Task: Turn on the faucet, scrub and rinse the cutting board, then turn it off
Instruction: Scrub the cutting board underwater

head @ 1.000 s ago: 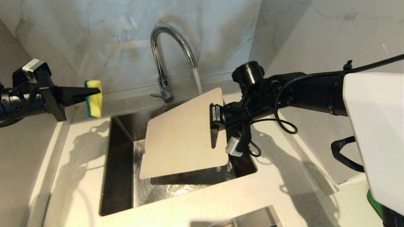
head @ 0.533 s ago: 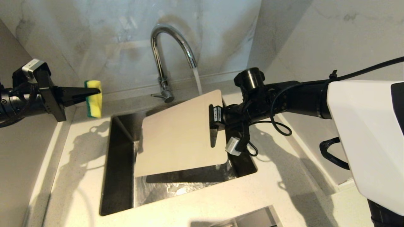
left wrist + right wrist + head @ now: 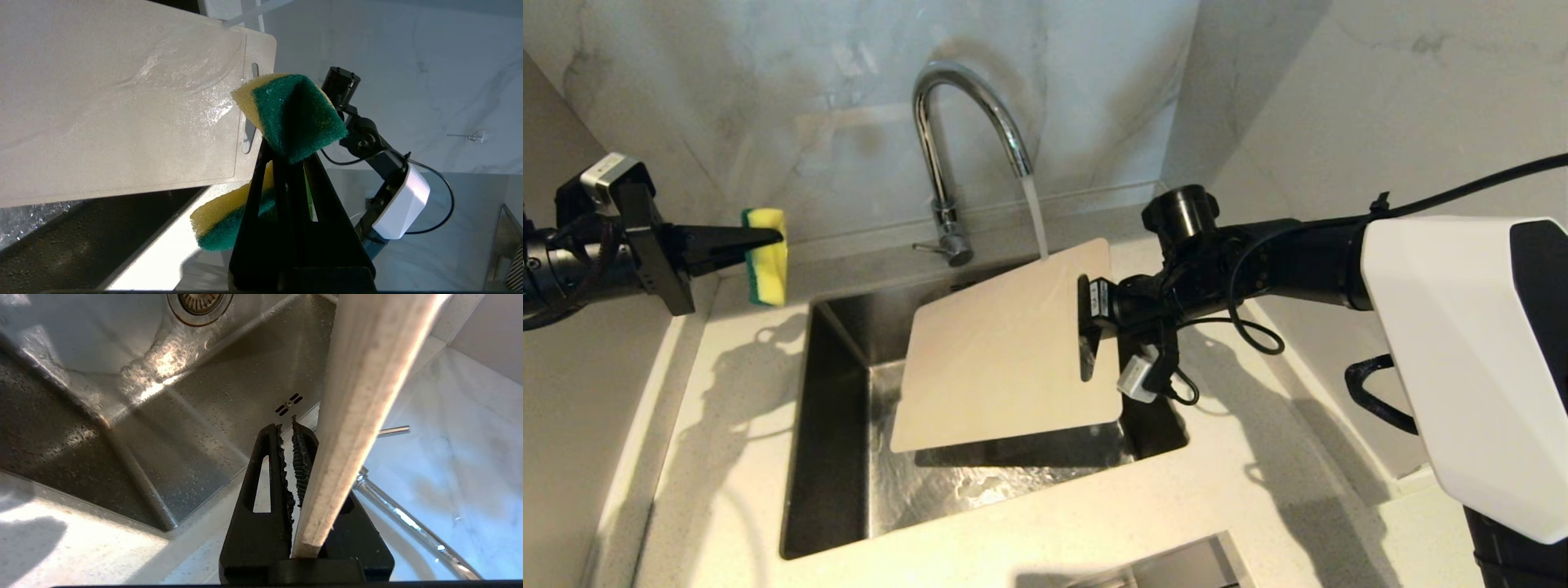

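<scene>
Right end effector (image 3: 1088,327): clamped on the handle-slot end of the cutting board (image 3: 1005,351), holding it tilted over the sink (image 3: 825,457), raised above the basin floor.

Left end effector (image 3: 768,238): closed on a yellow-and-green sponge (image 3: 766,255), held off to the left above the counter (image 3: 727,392), well apart from the board.

Faucet (image 3: 968,122): running; the stream (image 3: 1035,214) lands near the board's far upper edge. Side lever (image 3: 929,247) at its base.

Board surface: wet, with a visible sheet of water in the left wrist view.

Step in hand, as judged: rinsing. Recommended handling: keep the grip firm, since a thin wet board held by one end can twist or slip; keep the slope draining into the basin, not toward the counter; shift the board so the stream reaches the unwetted areas. The sponge should stay clear until needed.

Outstanding: faucet not yet turned off.
</scene>
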